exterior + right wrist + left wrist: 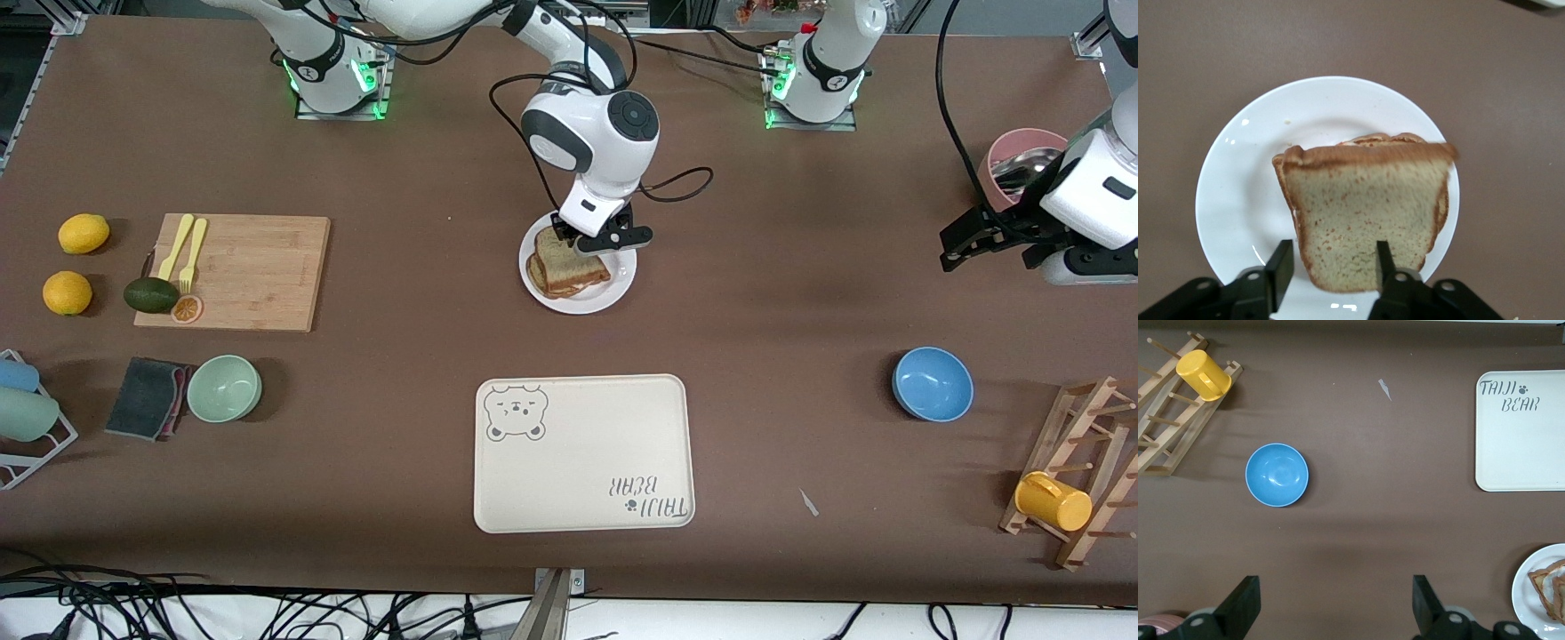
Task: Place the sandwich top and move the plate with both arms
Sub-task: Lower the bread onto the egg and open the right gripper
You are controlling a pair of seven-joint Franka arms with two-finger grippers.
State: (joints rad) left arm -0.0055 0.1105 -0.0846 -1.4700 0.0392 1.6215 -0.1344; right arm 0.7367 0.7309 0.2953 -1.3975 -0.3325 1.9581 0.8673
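The sandwich top [1368,213] lies tilted on the sandwich on the plate [1238,200] mid-desk, the right gripper [1331,270] over it with jaws spread around its edge, while the left gripper [1335,607] waits, jaws spread.

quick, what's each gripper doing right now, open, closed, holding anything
Left gripper: open, holding nothing, over bare table near the pink bowl.
Right gripper: open around the sandwich top, over the plate; whether it grips the slice cannot be told.
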